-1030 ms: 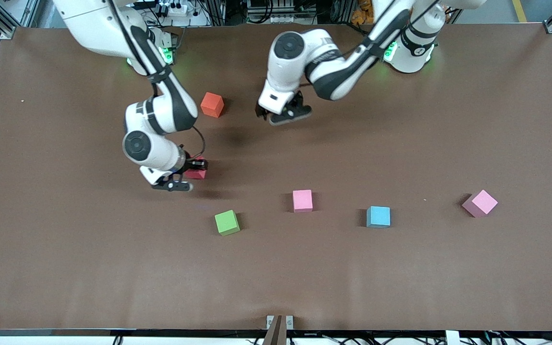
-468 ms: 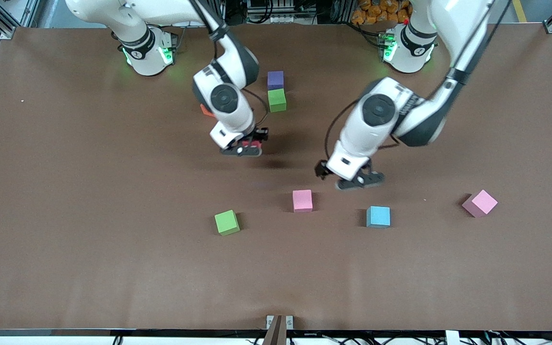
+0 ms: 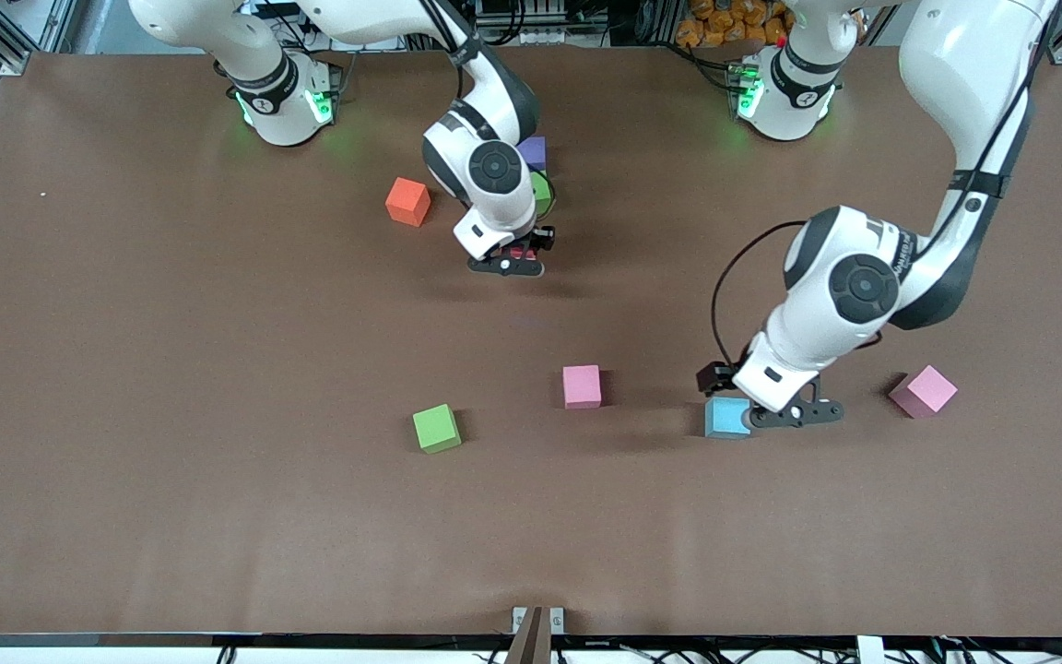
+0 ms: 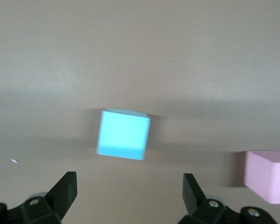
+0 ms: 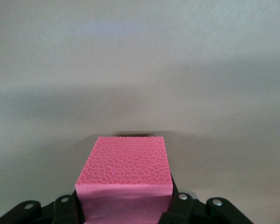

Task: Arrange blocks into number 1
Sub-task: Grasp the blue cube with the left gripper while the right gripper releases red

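Blocks: in the front view the purple and green ones sit near the bases, the right gripper at their 6 o'clock clamping the red block. A loose green block lies nearer the camera.

In the left wrist view, the left gripper hangs spread over the blue block; descending off-centre could nudge it.

In the right wrist view, the red block fills the jaws; released crooked, it would break the line.

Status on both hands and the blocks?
Right hand shut on red block, just below the purple and green blocks. Left hand open over light blue block. Nothing blocking.
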You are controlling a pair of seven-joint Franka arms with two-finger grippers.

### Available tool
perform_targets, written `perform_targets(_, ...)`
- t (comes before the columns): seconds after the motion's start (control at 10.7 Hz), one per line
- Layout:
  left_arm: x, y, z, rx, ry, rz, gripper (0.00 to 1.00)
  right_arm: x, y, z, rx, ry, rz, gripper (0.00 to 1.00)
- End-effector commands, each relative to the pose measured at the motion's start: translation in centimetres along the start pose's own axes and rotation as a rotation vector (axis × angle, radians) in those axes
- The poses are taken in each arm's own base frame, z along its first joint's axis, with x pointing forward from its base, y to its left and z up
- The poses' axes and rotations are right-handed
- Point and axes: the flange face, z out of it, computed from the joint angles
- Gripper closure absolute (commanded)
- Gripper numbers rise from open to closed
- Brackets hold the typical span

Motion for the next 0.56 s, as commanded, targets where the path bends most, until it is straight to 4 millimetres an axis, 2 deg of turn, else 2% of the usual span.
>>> perform_targets(0.0, 1.5, -2.7, 2.3, 0.038, -0.025, 0.048, 0.00, -1.8, -1.6, 0.7, -0.022, -0.009, 0.033, 0.80)
perform_targets(0.28, 2.3, -2.5, 5.9, 0.050, -0.053, 0.128, 0.00, -3.7, -2.2, 1.0, -0.050, -0.025, 0.022, 0.77)
perform_targets(0.37, 2.3, -2.3, 6.3, 0.050, -0.057, 0.132, 0.00, -4.3, -2.3, 1.1, -0.064, -0.034, 0.016, 0.74)
perform_targets(0.47, 1.8, -0.9, 6.7, 0.058, -0.058, 0.163, 0.00, -4.9, -2.4, 1.1, -0.076, -0.041, 0.011, 0.74)
